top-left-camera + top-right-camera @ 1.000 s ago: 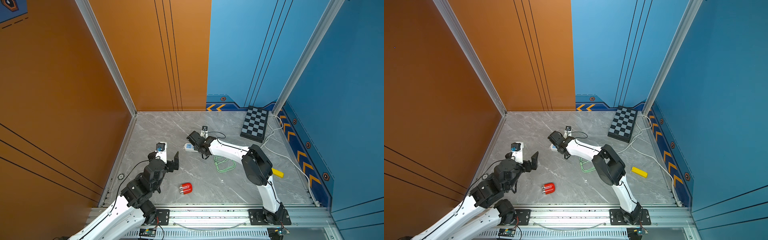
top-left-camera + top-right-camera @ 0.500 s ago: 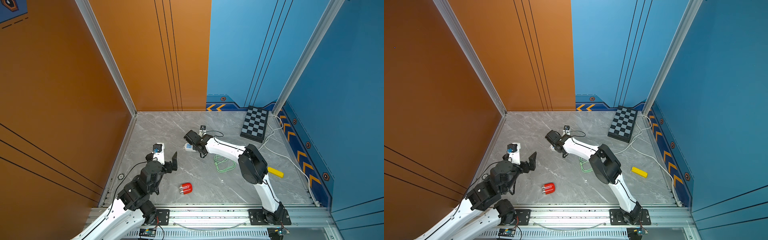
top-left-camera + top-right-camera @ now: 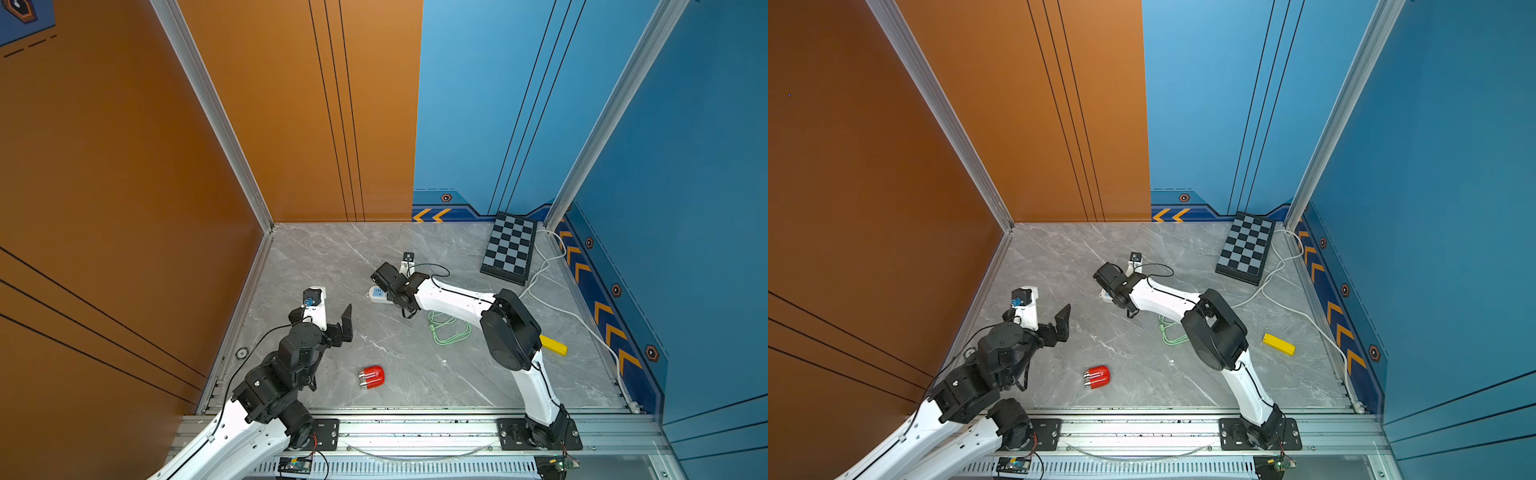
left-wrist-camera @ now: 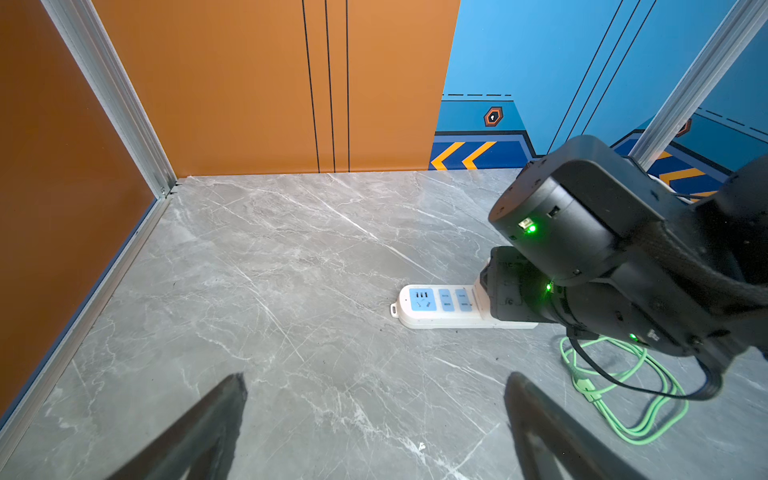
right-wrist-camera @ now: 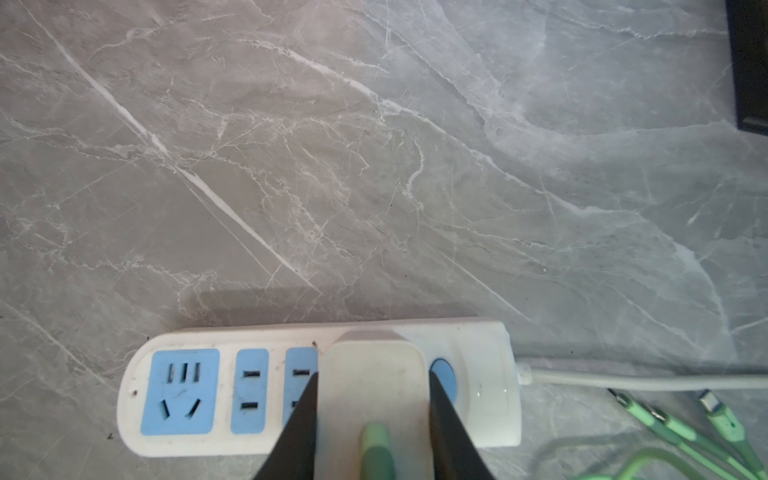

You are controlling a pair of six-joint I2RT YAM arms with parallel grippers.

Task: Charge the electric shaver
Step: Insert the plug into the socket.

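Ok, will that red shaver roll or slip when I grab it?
Likely rolls: the shaver is a rounded capsule lying on its side on the smooth table. Its glossy shell may slip in a pinch.

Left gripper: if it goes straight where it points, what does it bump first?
Probably the grey table, ahead of the open left gripper. The white power strip sits off to one side, though depth is unclear.

I find no words, brand names or numbers that I can read anywhere. The only signs are two orange chevrons [image 4: 478, 151] on the dark blue band [image 4: 509, 156] at the foot of the back wall, more orange chevrons [image 3: 602, 308] along the side wall, and a hexagon badge [image 4: 493, 116] whose white mark is too small to make out.
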